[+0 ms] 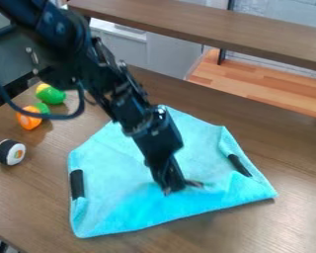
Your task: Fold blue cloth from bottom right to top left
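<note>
Clearly, three small toys sit on the left of the bench [28, 188]: a white roll with a black band [10, 152], an orange toy [29, 122] and a green toy [50, 95], the last two close together near the arm's looping cable [63, 116]. Bare bench separates them from the one blue cloth [111, 192], spread across the middle. Of its two dark strips, one [77, 184] lies by the left edge, the other [239, 165] by the right, where the edge is rumpled. Between them, the one gripper [179, 189] hangs down over the lower middle; its jaws are closed, but I can't tell whether they are clamped on cloth. Open bench runs beyond the cloth's right edge.
</note>
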`<move>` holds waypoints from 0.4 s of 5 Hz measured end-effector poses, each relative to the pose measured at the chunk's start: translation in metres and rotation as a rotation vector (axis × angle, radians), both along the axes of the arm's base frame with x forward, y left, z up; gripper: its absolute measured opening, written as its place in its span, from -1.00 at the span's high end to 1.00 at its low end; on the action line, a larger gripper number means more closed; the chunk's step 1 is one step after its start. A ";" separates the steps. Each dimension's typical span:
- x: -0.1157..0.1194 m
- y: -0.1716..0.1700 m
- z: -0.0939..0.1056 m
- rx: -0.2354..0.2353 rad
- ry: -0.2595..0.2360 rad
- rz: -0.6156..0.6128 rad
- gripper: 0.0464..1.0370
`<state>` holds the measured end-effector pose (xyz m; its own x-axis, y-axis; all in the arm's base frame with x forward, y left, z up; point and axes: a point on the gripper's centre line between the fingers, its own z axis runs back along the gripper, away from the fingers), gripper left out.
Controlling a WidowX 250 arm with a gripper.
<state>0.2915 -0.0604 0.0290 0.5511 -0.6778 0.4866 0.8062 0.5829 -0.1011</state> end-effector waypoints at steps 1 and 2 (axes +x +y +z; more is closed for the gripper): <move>0.017 0.016 0.012 0.004 -0.005 0.027 0.96; 0.033 0.033 0.021 0.047 -0.007 0.022 0.96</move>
<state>0.3240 -0.0278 0.0498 0.5632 -0.6876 0.4582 0.7936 0.6046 -0.0680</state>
